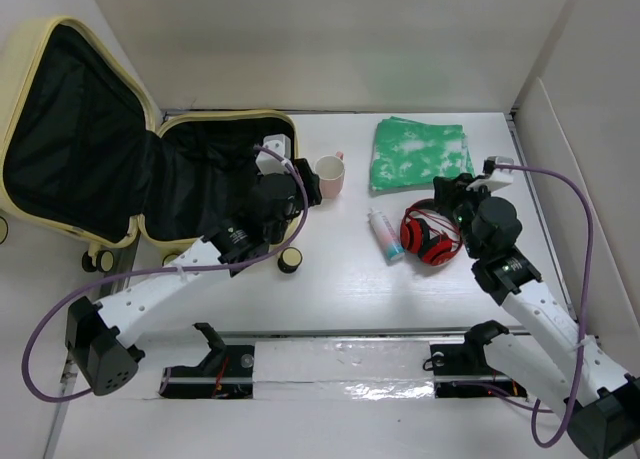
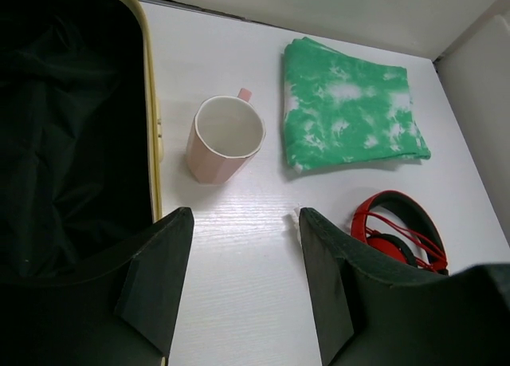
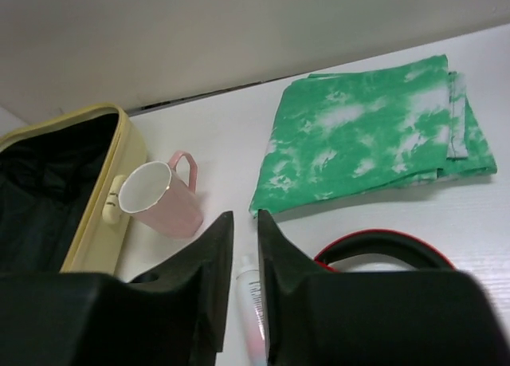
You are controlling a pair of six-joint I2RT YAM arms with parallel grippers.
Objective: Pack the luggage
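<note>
The pale yellow luggage [image 1: 60,39] lies open at the left, its lid propped up and its black-lined base [image 1: 200,184] on the table. Its rim shows in the left wrist view [image 2: 151,103] and the right wrist view [image 3: 107,214]. My left gripper [image 1: 303,184] [image 2: 245,214] is open and empty, beside the base's right rim and just short of a pink mug [image 1: 330,174] [image 2: 227,139] [image 3: 159,202]. My right gripper [image 1: 445,189] [image 3: 244,216] is shut with only a narrow slit, empty, above a white tube [image 1: 385,234] [image 3: 253,302] and red headphones [image 1: 430,236] [image 2: 398,230] [image 3: 374,242].
A folded green-and-white cloth [image 1: 420,151] [image 2: 347,103] [image 3: 366,135] lies at the back right. White walls stand behind and at the right [image 1: 570,169]. A suitcase wheel [image 1: 290,260] sticks out towards the front. A rail [image 1: 330,364] runs along the near edge.
</note>
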